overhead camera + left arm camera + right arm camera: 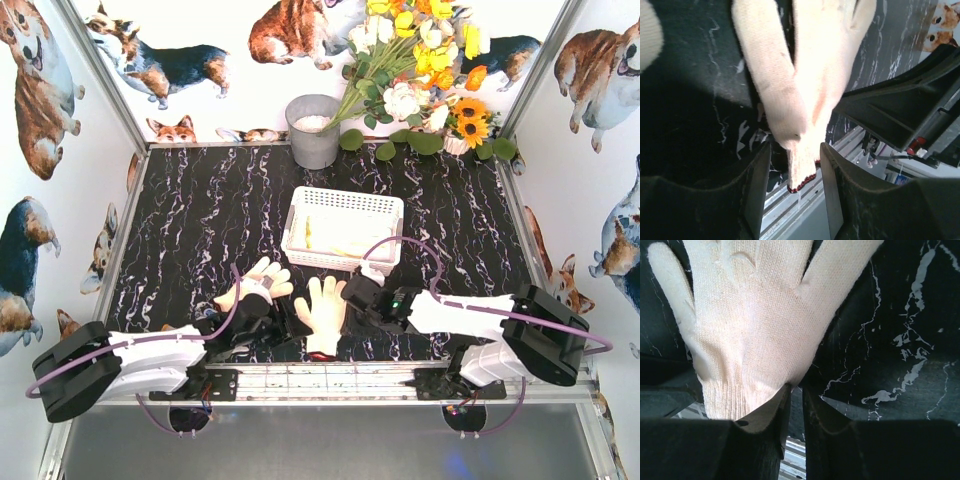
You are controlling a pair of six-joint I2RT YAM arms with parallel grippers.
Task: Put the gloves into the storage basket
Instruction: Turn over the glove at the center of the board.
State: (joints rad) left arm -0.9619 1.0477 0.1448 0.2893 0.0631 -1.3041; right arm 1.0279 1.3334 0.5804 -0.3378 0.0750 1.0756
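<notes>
A cream-white glove (322, 305) lies flat near the table's front edge, fingers pointing away and its red-edged cuff by the front rail. My left gripper (290, 322) is open. In the left wrist view (795, 150) the cuff of a glove (810, 75) sits loosely between its jaws. My right gripper (348, 297) is shut, with its tips (796, 389) at the right edge of the glove (750, 315); I see nothing between them. A second glove (262, 277) lies left of the first, partly under my left arm. The white storage basket (345, 195) behind holds cream gloves (345, 240).
A grey round metal bucket (313, 135) stands at the back, with a bunch of artificial flowers (420, 70) to its right. Walls with corgi pictures close in the table on three sides. The aluminium rail (330, 375) runs along the front edge.
</notes>
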